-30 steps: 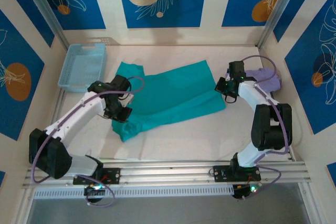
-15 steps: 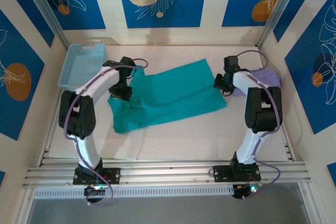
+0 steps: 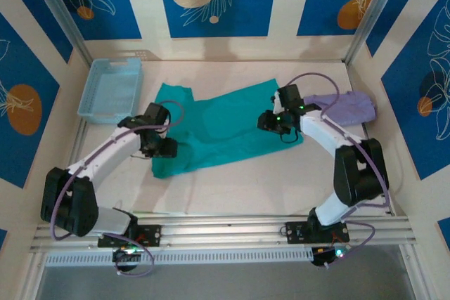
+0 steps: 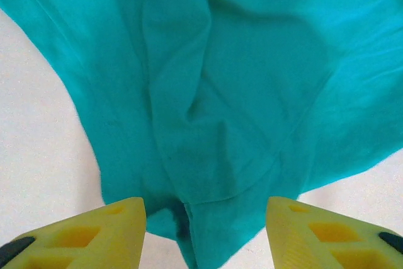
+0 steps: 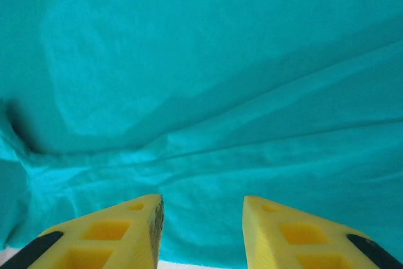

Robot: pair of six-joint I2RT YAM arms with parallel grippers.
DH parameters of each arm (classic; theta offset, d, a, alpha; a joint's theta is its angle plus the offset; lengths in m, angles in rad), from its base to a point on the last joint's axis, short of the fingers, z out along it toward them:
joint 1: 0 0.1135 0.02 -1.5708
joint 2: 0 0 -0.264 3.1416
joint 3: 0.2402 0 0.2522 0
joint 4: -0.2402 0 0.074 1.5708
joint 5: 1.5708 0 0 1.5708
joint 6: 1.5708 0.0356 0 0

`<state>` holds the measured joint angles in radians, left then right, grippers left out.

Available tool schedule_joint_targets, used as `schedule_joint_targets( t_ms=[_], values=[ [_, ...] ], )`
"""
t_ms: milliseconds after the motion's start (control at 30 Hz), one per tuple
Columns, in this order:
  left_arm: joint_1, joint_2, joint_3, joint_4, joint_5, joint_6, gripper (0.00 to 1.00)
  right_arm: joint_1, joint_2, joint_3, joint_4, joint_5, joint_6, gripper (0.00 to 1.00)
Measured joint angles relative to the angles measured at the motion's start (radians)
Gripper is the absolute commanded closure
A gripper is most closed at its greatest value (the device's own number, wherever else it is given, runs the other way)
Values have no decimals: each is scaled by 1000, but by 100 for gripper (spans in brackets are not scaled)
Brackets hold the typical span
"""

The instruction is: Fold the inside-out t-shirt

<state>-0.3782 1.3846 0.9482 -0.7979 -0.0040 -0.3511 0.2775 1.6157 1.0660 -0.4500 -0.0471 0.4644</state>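
The inside-out t-shirt (image 3: 225,128) is teal-green and lies spread across the middle of the table, with a sleeve pointing to the back left. My left gripper (image 3: 166,148) hovers over its front left part. In the left wrist view its yellow fingers (image 4: 94,234) stand apart, and the left gripper (image 4: 204,234) is open above a creased shirt (image 4: 239,92) corner. My right gripper (image 3: 271,121) is over the shirt's right part. The right gripper (image 5: 201,234) is open too, with creased teal t-shirt cloth (image 5: 220,92) below and nothing between its fingers.
A light blue basket (image 3: 111,89) stands at the back left. A pale lavender folded garment (image 3: 344,108) lies at the right, behind the right arm. Walls close in the table at the back and both sides, and a metal rail (image 3: 225,232) runs along the near edge.
Both grippers have gone from shut to open. The left gripper came forward from the shirt's back left to its front left. The right gripper moved left, in from the shirt's right edge.
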Motion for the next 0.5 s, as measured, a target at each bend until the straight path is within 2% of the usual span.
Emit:
schedule_joint_targets(
  t_ms=[133, 267, 400, 500],
  values=[
    [2, 3, -81, 62, 2, -33, 50, -23, 119, 0, -27, -28, 15, 68],
    [13, 18, -120, 137, 34, -53, 62, -58, 188, 2, -77, -38, 14, 69],
    [16, 69, -124, 197, 50, -60, 76, -84, 189, 18, -121, -24, 14, 71],
    [16, 85, -133, 213, 21, -59, 80, -106, 189, 16, -148, -10, 14, 73]
  ],
)
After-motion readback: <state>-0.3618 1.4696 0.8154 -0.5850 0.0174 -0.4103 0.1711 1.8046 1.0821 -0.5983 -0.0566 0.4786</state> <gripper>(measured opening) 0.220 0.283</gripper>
